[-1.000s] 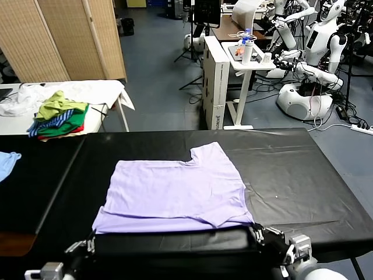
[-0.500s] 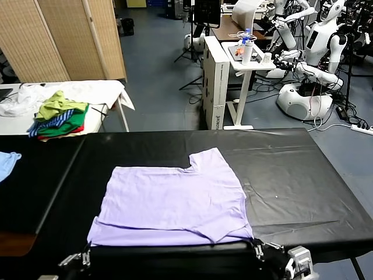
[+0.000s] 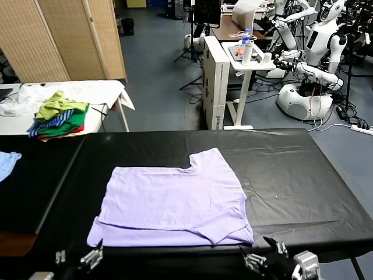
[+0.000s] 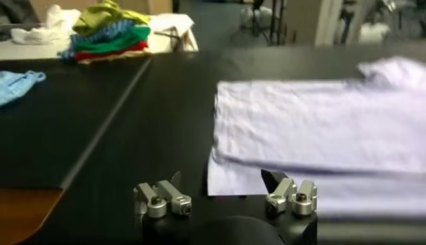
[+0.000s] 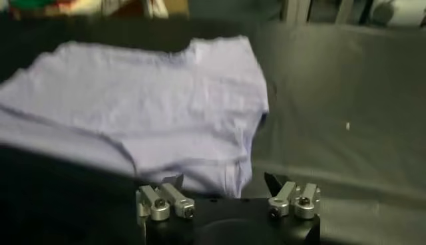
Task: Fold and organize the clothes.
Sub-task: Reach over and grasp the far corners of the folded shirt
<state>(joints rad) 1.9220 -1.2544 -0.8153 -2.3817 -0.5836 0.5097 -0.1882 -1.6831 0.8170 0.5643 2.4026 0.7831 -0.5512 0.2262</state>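
Observation:
The pale lavender T-shirt [image 3: 172, 204] lies flat on the black table [image 3: 291, 175], partly folded, with its near edge doubled over. It also shows in the left wrist view [image 4: 313, 133] and the right wrist view [image 5: 146, 106]. My left gripper [image 3: 78, 258] is open and empty at the table's near edge, just before the shirt's near left corner [image 4: 223, 186]. My right gripper [image 3: 263, 255] is open and empty at the near edge, just before the shirt's near right corner [image 5: 223, 176]. No printed patch shows.
A heap of green, striped and red garments [image 3: 58, 115] lies on a white side table at the back left. A light blue garment [image 3: 7, 162] lies at the far left. A white cart [image 3: 247, 64] and other robots stand beyond the table.
Both grippers have let go of the shirt's near edge and drawn back toward me, opening. The shirt has settled flat, shifted slightly toward me.

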